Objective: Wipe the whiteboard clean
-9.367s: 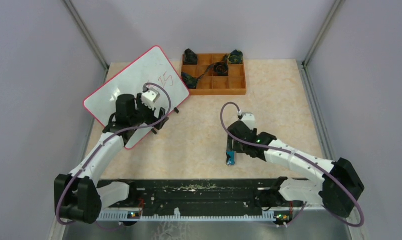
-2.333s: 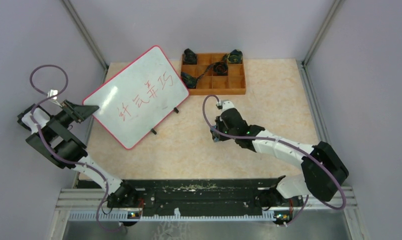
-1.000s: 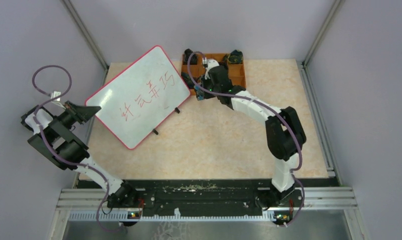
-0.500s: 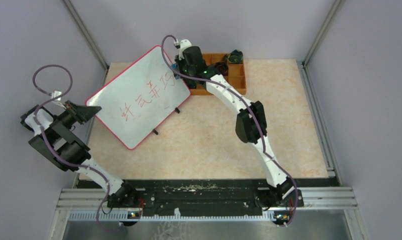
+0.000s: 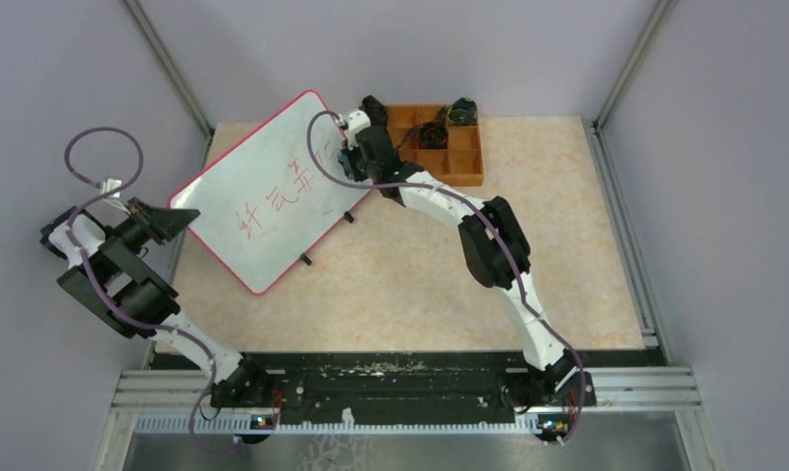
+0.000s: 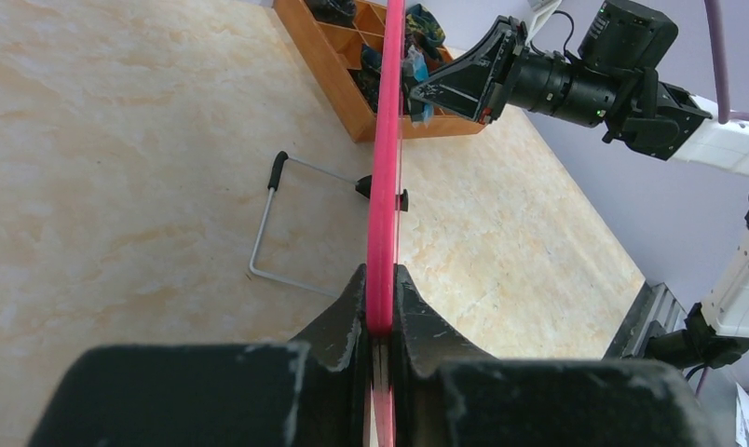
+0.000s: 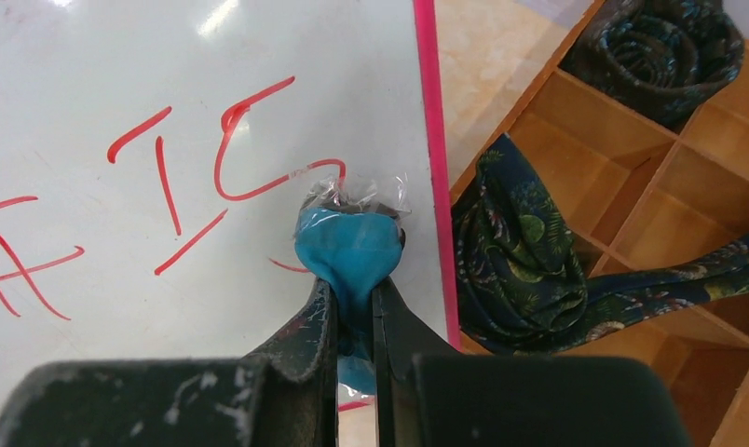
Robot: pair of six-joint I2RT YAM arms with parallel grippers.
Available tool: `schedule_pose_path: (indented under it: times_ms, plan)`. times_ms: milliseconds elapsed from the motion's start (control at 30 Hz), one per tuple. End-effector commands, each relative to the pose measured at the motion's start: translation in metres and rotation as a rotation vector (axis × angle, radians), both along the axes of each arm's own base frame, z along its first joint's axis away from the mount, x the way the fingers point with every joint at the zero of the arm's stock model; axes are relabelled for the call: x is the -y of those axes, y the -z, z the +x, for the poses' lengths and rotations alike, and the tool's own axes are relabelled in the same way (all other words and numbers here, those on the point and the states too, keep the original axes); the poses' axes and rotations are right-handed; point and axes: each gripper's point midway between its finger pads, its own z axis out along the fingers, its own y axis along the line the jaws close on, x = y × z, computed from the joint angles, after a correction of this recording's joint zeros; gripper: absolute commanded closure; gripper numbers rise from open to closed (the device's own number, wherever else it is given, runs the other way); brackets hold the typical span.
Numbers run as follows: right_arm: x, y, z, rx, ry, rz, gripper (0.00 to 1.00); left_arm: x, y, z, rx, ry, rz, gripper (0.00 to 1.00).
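Observation:
The whiteboard (image 5: 273, 240), white with a red rim, stands tilted at the back left with red handwriting (image 5: 273, 201) across it. My left gripper (image 5: 180, 216) is shut on its left edge; in the left wrist view the red rim (image 6: 387, 140) runs up from between the jaws of this gripper (image 6: 380, 279). My right gripper (image 5: 343, 157) reaches over the board's right end, shut on a blue eraser pad (image 7: 347, 247) in clear wrap. The pad presses on the whiteboard (image 7: 119, 74) beside red strokes (image 7: 231, 158), close to the right rim.
A brown compartmented wooden tray (image 5: 459, 157) sits just right of the board, holding dark patterned cloth (image 7: 515, 261). The board's wire stand (image 6: 278, 233) rests on the beige tabletop (image 5: 420, 285). Grey walls enclose the table on three sides.
My right arm swung left from the middle of the table onto the whiteboard's right end, carrying the blue pad onto the writing. The left gripper moved left to the board's left edge and shut on it; the board barely moved.

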Motion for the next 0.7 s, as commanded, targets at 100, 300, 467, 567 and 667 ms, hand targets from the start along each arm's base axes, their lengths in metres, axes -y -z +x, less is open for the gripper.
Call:
schedule_pose_path:
  times_ms: [100,300,467,567,667]
  plan:
    - [0.003,-0.08,0.018,0.217,0.052,0.111,1.0,-0.023,0.013,0.001,0.067,-0.01,0.193,1.0]
    - [-0.01,-0.089,0.022,0.26,0.018,0.169,1.0,-0.024,0.019,0.002,0.06,-0.009,0.183,1.0]
    - [-0.021,-0.105,0.015,0.304,-0.032,0.242,1.0,-0.024,0.023,0.002,0.057,-0.008,0.177,1.0]
    - [-0.03,-0.104,0.015,0.284,-0.06,0.25,1.0,-0.024,0.026,0.001,0.052,-0.008,0.174,1.0]
    - [-0.041,-0.101,0.011,0.265,-0.102,0.252,1.0,-0.023,0.025,0.001,0.053,-0.006,0.177,1.0]
